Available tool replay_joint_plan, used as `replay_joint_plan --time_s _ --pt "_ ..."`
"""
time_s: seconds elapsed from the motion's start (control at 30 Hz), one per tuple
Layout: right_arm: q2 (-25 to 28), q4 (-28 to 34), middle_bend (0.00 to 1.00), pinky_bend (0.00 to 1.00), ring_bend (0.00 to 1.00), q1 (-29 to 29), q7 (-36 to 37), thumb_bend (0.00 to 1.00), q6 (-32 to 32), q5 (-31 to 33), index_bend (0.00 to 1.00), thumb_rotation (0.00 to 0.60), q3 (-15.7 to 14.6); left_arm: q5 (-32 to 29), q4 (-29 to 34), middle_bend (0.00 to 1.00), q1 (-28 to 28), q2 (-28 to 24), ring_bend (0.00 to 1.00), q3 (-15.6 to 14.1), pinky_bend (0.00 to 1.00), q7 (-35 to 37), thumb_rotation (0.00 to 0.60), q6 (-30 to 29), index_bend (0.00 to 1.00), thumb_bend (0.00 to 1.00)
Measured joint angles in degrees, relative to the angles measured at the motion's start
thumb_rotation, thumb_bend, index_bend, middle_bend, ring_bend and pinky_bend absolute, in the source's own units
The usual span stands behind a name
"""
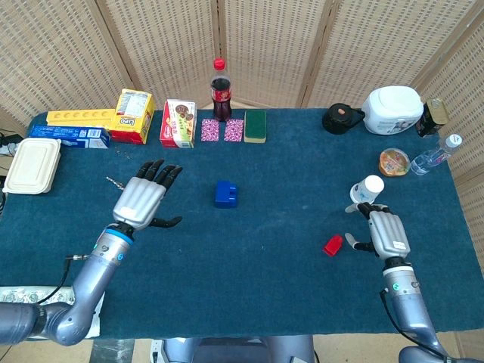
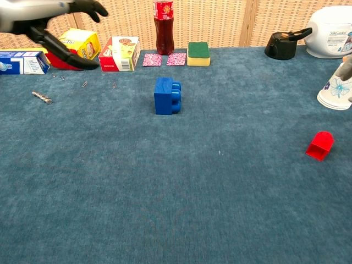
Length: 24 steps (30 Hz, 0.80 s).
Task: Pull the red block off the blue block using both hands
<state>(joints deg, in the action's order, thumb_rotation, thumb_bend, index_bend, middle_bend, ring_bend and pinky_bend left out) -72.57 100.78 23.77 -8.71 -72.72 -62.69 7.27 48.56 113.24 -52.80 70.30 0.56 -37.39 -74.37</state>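
Note:
The blue block (image 1: 225,193) (image 2: 167,95) stands alone on the blue cloth near the table's middle. The red block (image 1: 333,245) (image 2: 320,146) lies tipped on the cloth to the right, well apart from the blue one. My left hand (image 1: 142,201) (image 2: 52,16) hovers left of the blue block with fingers spread and nothing in it. My right hand (image 1: 386,233) is just right of the red block, fingers apart, not touching it; the chest view shows only a sliver of it at the right edge.
A paper cup (image 1: 367,190) (image 2: 335,91) stands behind my right hand. Along the back are a cola bottle (image 1: 220,89), snack boxes (image 1: 178,122), a sponge (image 1: 255,125), a black pot (image 1: 342,118) and a white container (image 1: 392,109). A screw (image 1: 116,181) lies at left.

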Motion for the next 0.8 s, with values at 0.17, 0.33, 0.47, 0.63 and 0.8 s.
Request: replay_joint_plan --time_s 0.17,0.33,0.47,0.63,0.8 --pt "-0.5 -2.3 0.35 0.22 0.35 -1.5 -0.4 0.32 -2.5 -2.0 0.36 0.599 -0.7 8.9 1.2 0.14 6.4 -2.9 0.00 -4.4 0.10 2.5 0.346 -5.4 0.08 0.22" --pt "-1.1 -5.1 0.35 0.22 0.35 -4.7 0.1 0.32 -6.4 -6.1 0.38 0.600 -2.7 18.1 0.9 0.14 14.6 -4.7 0.00 -8.8 0.09 7.4 0.345 -12.6 0.08 0.22" --pt "-1.3 -6.1 0.36 0.22 0.35 -6.9 0.8 0.32 -8.9 -8.5 0.38 0.597 -4.0 25.1 -0.9 0.14 22.1 -5.5 0.00 -12.4 0.09 12.5 0.349 -19.0 0.08 0.22" --pt "-1.7 -6.9 0.36 0.22 0.35 -9.6 1.1 0.32 -11.9 -10.9 0.39 0.599 -5.2 28.8 -3.8 0.14 29.5 -5.7 0.00 -14.8 0.09 17.0 0.353 -24.7 0.08 0.22" --pt "-1.0 -5.6 0.36 0.22 0.35 -11.4 0.6 0.32 -13.6 -12.2 0.39 0.599 -5.7 29.9 -5.2 0.14 36.0 -6.0 0.00 -16.5 0.09 22.9 0.354 -27.0 0.08 0.22"
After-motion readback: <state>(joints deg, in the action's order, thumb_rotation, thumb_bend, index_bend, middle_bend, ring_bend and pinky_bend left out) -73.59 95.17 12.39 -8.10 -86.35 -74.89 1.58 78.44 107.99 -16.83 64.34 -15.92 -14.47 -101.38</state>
